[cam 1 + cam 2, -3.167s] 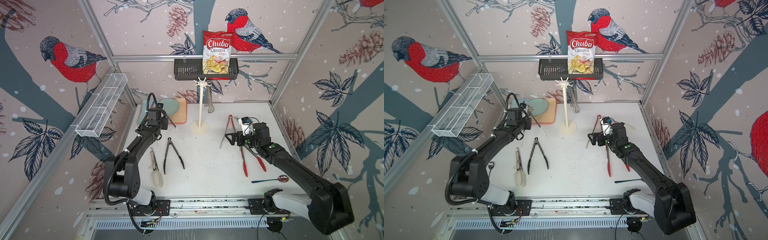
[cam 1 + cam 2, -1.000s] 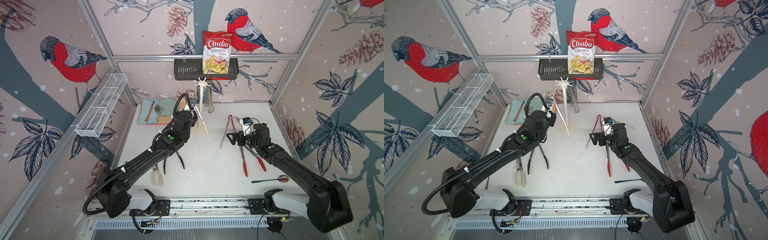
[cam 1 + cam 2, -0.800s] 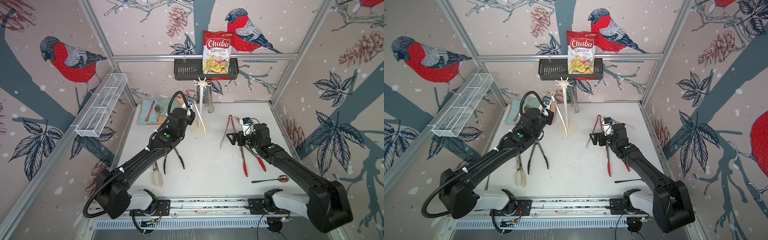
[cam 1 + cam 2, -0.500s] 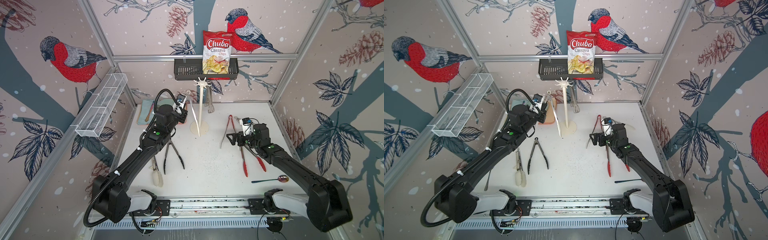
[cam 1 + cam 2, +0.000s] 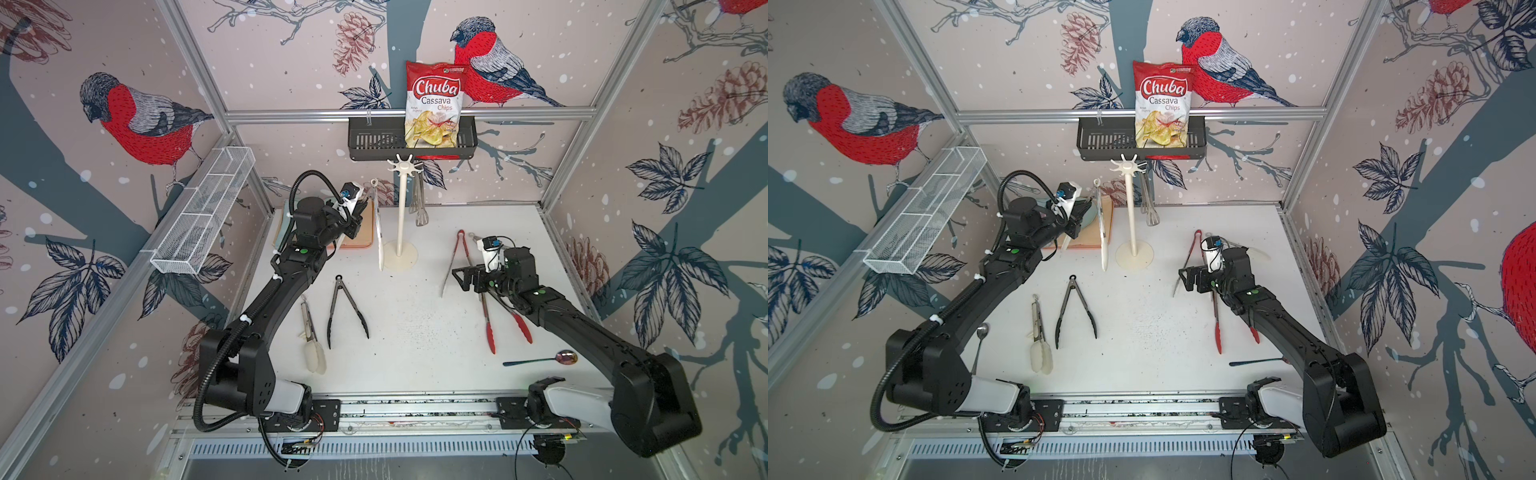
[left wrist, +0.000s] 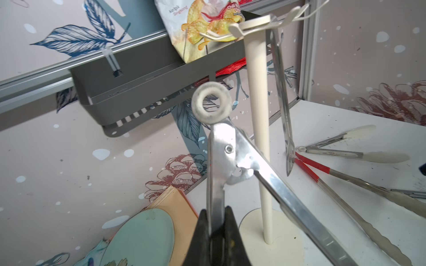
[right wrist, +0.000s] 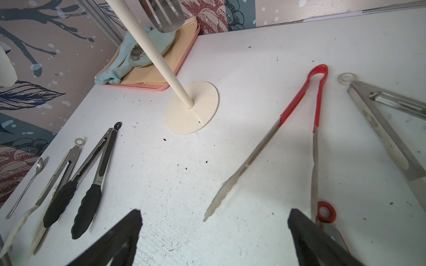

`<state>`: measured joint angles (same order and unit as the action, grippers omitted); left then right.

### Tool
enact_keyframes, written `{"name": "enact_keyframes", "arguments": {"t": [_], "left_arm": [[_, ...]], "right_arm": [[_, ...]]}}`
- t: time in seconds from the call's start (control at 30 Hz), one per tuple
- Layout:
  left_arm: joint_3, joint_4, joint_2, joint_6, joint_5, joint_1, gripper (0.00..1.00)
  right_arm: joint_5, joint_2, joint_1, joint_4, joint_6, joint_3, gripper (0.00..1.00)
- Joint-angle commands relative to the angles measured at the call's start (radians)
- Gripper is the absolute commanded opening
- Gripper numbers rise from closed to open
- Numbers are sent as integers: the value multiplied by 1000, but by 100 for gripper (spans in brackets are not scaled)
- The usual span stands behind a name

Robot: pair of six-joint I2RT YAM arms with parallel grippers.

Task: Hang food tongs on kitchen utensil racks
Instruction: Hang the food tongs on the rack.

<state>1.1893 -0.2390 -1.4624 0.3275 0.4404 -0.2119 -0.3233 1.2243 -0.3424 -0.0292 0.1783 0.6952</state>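
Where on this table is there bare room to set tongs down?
The widest bare patch is the middle of the table, between the black-tipped tongs and the red-tipped tongs, in front of the utensil rack base. It is crowded beneath the right arm.

Middle of the table (image 5: 415, 332) is wide open between the black tongs (image 5: 339, 289) and the red-tipped tongs (image 5: 490, 338). Up top it's tight: the rack (image 5: 402, 216) head is crowded by the black basket (image 5: 374, 141) right behind it, with steel tongs (image 5: 420, 208) hanging on its far side.
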Motion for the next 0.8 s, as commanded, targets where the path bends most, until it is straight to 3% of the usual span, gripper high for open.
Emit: {"name": "enact_keyframes", "arguments": {"t": [0.0, 0.13, 0.47, 0.6, 0.77], "left_arm": [[47, -99, -46, 61, 110, 21, 0], [100, -118, -98, 81, 141, 43, 0], [295, -52, -221, 99, 367, 96, 0], [407, 63, -294, 149, 460, 95, 0], [408, 44, -321, 159, 476, 101, 0]], "right_arm": [[-2, 14, -1, -12, -17, 7, 100], [5, 26, -3, -19, -23, 6, 100], [16, 83, -25, -6, -82, 44, 100], [20, 78, -37, -2, -124, 40, 100], [28, 97, -35, 6, -129, 48, 100]]}}
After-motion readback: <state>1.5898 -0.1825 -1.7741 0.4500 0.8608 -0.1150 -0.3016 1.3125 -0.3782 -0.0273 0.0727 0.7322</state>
